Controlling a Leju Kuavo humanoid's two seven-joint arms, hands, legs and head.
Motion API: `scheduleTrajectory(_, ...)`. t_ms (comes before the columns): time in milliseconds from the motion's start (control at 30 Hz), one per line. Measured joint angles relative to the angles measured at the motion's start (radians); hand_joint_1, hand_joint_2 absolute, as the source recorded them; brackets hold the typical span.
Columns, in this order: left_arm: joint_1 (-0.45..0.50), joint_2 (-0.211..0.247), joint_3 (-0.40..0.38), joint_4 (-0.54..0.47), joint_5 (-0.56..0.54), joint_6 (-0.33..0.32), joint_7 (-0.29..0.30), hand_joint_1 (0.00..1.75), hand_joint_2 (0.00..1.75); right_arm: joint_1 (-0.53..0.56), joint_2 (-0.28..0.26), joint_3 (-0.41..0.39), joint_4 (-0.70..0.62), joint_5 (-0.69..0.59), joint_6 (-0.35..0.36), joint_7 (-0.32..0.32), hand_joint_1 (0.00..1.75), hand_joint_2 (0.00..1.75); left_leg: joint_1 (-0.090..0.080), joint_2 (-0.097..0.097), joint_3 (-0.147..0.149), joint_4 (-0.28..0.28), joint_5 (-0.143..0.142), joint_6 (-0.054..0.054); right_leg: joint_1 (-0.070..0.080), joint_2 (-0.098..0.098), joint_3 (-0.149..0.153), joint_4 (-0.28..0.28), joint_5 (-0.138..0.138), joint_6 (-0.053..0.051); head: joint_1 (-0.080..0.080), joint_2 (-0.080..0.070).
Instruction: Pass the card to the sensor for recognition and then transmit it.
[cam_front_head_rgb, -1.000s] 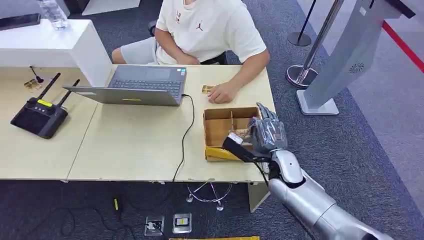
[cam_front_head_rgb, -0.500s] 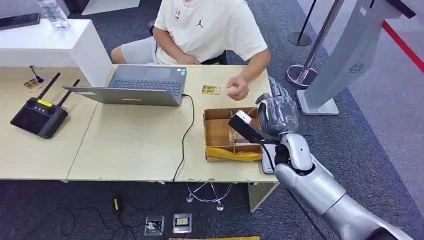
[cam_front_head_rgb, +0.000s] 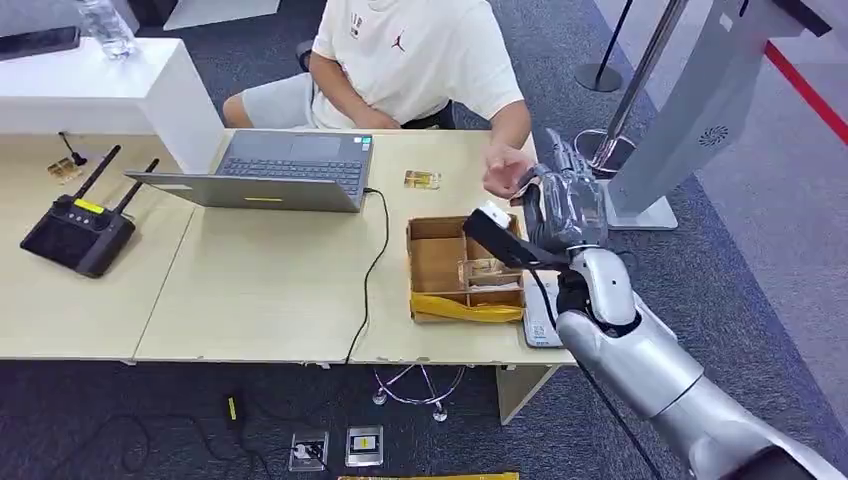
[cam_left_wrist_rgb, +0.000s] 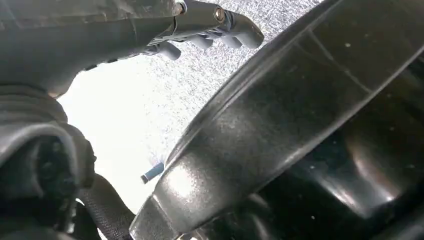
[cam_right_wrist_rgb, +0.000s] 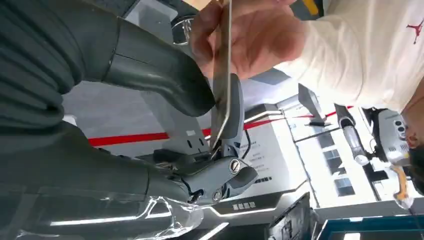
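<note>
since the right hand (cam_right_wrist_rgb: 150, 100) pinched the card (cam_right_wrist_rgb: 222, 75) only thinly (the person's hand (cam_right_wrist_rgb: 250, 40) already touching it), a mistimed release risked dropping it.

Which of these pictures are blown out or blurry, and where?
Left wrist view: white overexposed patch beside the left hand, dark foreground blurred. Right wrist view: bright glare behind, the card sharp and edge-on between the right hand fingers. Head view: evenly lit.
</note>
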Motion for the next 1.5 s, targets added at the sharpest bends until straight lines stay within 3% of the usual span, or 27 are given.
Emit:
scheduleTrajectory(200,-0.013,0.000,-0.013,0.000,-0.026,0.000,0.014,0.00,0.00,-0.067,0.002,0.009,0.004,0.006,0.098,0.021,1.75,1.75,0.000,-0.001,-0.001,0.000,0.000,0.000,0.000,-0.001,0.000,0.000,0.000,0.000,0.000,0.000)
scheduleTrajectory(333,-0.021,-0.002,-0.023,0.000,-0.043,0.000,0.026,0.00,0.00,-0.145,0.032,0.034,0.063,0.006,0.167,0.008,1.75,1.75,0.000,-0.001,-0.002,0.000,0.000,0.000,0.000,0.000,0.000,0.001,0.000,0.000,0.000,0.000)
scheduleTrajectory(567,-0.023,-0.003,-0.024,-0.001,-0.046,0.000,0.027,0.00,0.00,-0.238,0.122,0.090,0.241,-0.016,0.151,-0.011,1.75,1.75,0.001,-0.002,-0.002,0.000,0.000,0.000,0.000,-0.001,0.000,0.001,0.000,0.000,0.000,0.000)
scheduleTrajectory(600,-0.023,-0.003,-0.024,-0.001,-0.048,0.000,0.027,0.00,0.00,-0.248,0.134,0.098,0.267,-0.021,0.145,-0.011,1.29,1.75,0.001,-0.002,-0.002,0.000,0.000,0.000,0.000,-0.001,0.000,0.001,0.000,0.000,0.000,0.000)
scheduleTrajectory(767,-0.023,-0.002,-0.025,-0.001,-0.055,0.000,0.027,0.00,0.00,-0.277,0.163,0.128,0.359,-0.035,0.132,-0.008,1.29,1.75,0.000,-0.002,-0.002,0.000,0.000,0.000,0.000,-0.001,0.000,0.001,0.000,0.000,0.000,0.000)
scheduleTrajectory(800,-0.023,-0.002,-0.025,-0.001,-0.056,0.000,0.028,0.00,0.00,-0.280,0.167,0.133,0.375,-0.038,0.129,-0.008,0.31,1.75,0.000,-0.002,-0.001,0.000,0.000,0.000,0.000,-0.001,0.000,0.000,0.000,0.000,0.000,0.000)
scheduleTrajectory(833,-0.023,-0.002,-0.025,-0.001,-0.056,0.000,0.029,0.00,0.00,-0.281,0.169,0.136,0.386,-0.040,0.128,-0.008,0.00,1.75,0.000,-0.002,-0.001,0.000,0.000,0.000,0.000,-0.001,0.000,0.000,0.000,0.000,0.000,0.000)
scheduleTrajectory(1233,-0.021,0.000,-0.025,-0.001,-0.052,0.000,0.031,0.00,0.00,-0.288,0.181,0.180,0.479,-0.057,0.093,-0.004,0.00,1.75,0.000,-0.001,-0.001,0.000,0.000,0.000,0.000,0.000,-0.001,0.000,0.000,0.000,0.000,0.000)
scheduleTrajectory(1500,-0.005,0.000,-0.024,-0.001,-0.023,0.000,0.019,0.00,0.00,-0.277,0.117,0.188,0.433,0.037,-0.072,0.087,0.00,1.75,0.000,-0.001,0.000,0.000,0.000,0.000,0.000,0.000,-0.001,-0.001,0.000,0.000,0.000,0.000)
